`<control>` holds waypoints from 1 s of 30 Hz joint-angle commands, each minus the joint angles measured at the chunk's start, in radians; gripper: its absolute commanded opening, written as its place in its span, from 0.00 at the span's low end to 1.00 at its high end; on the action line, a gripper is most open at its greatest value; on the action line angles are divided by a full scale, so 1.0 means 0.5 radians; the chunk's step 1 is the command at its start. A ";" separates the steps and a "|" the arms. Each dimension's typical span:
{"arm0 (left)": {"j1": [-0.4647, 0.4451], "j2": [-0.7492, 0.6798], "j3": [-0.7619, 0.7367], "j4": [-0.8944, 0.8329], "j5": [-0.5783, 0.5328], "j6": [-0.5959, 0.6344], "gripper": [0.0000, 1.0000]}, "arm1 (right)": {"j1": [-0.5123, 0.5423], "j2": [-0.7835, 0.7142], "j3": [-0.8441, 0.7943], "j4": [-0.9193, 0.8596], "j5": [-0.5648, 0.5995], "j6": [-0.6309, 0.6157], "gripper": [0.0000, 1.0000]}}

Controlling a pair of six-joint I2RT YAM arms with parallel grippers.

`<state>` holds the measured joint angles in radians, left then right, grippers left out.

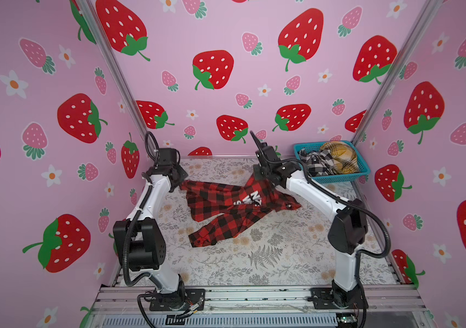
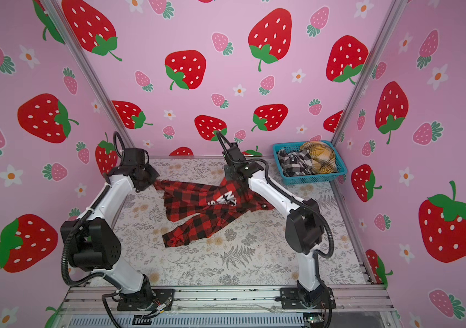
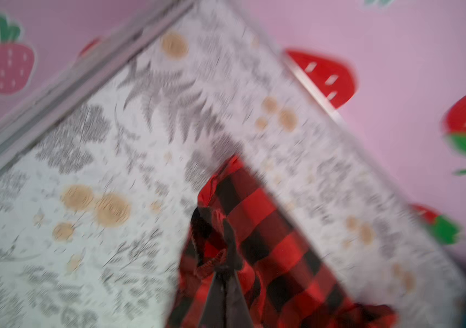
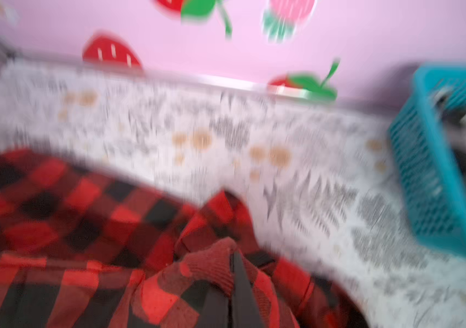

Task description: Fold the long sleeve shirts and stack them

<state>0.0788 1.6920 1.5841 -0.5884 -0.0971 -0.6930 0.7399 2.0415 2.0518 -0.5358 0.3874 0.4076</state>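
The red-and-black checked long sleeve shirt [image 1: 220, 207] [image 2: 195, 210] hangs stretched between my two grippers in both top views. Its lower part and one sleeve trail on the floral table. My left gripper [image 1: 182, 185] [image 3: 227, 269] is shut on one bunched edge of the shirt [image 3: 268, 227]. My right gripper [image 1: 258, 178] [image 4: 233, 255] is shut on a fold of the shirt [image 4: 84, 215] by a ribbed red trim. A black-and-white checked shirt [image 1: 317, 163] and a mustard plaid shirt [image 1: 339, 157] lie crumpled in the basket.
The teal mesh basket [image 1: 339, 179] [image 2: 311, 179] [image 4: 424, 170] stands at the table's back right corner, close behind the right arm. Pink strawberry walls enclose the table on three sides. Metal rails [image 1: 254, 295] run along the front edge.
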 commanded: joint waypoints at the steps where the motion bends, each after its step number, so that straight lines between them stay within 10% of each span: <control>1: 0.048 -0.087 0.556 0.177 -0.153 -0.249 0.00 | -0.075 0.148 1.073 -0.331 0.544 -0.083 0.00; 4: 0.051 -0.217 0.696 0.260 -0.250 -0.311 0.00 | -0.128 0.069 1.179 -0.302 0.655 -0.138 0.00; 10: 0.090 -0.623 0.290 0.365 -0.312 -0.308 0.00 | -0.156 -0.826 -0.376 0.635 0.633 -0.209 0.00; 23: -0.063 -1.635 -1.693 -0.164 0.092 -0.412 0.00 | -0.157 -1.480 -2.235 0.286 0.014 0.440 0.00; 30: -0.378 -1.780 -2.127 -0.001 0.025 -0.600 0.00 | -0.158 -1.263 -2.592 0.342 -0.468 0.471 0.00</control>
<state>-0.1009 0.7513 0.5480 -0.6632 -0.0452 -0.9340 0.6678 1.3380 0.7418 -0.4061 0.2634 0.6022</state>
